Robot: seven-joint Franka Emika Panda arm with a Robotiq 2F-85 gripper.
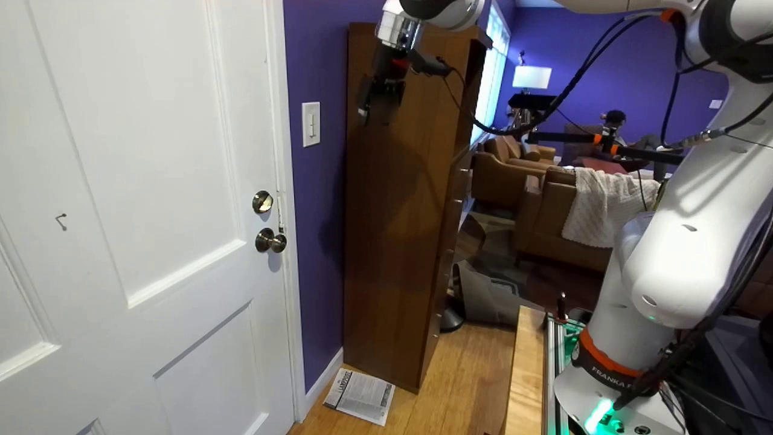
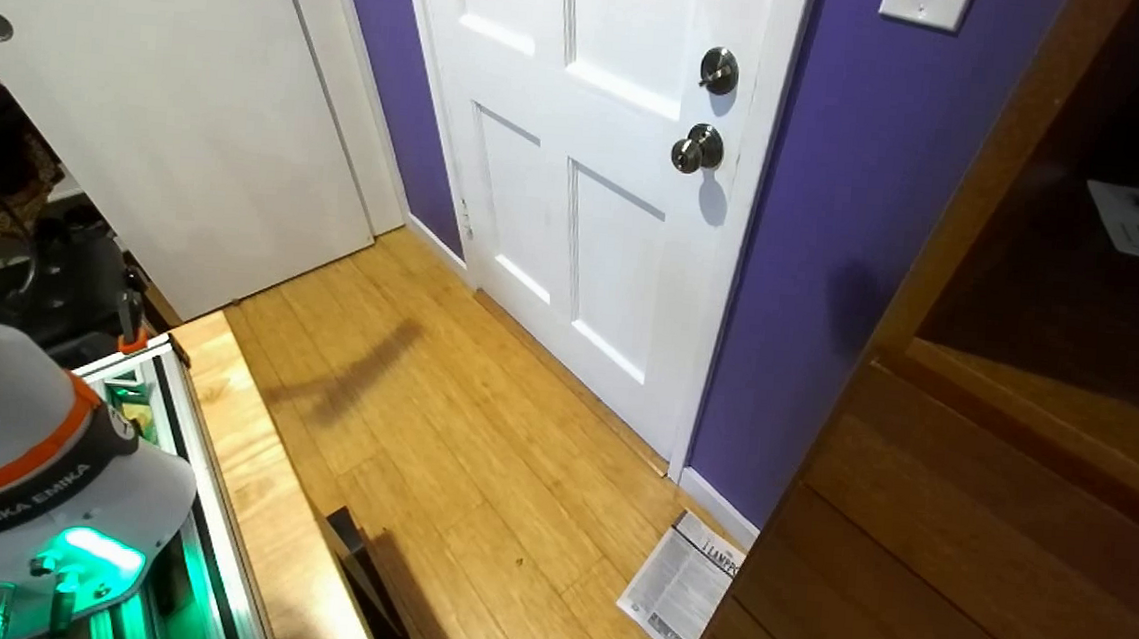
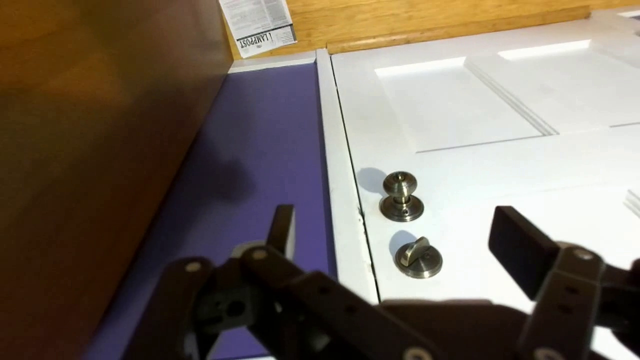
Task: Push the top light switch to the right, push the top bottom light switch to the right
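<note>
Cabinet [image 2: 977,518] with white item [image 2: 1128,218] inside

White, orange-ringed robot base [image 1: 580,386], green-lit: shown in both exterior views. Smooth white jointed arm [image 1: 694,223]: one, extended above the base, bent outward. Rounded white-and-black wrist [image 1: 426,15], silver-collared: well above the base. Black two-fingered claw [image 3: 397,225]: higher than the base, well apart from it, directed downward, fingers [image 3: 522,250] spread wide.

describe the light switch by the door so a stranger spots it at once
Between the white door and the brown cabinet, find the purple wall. The light switch is on it, higher than the doorknob and lock. Unlike those round metal pieces, it is a white upright rectangle.
</note>
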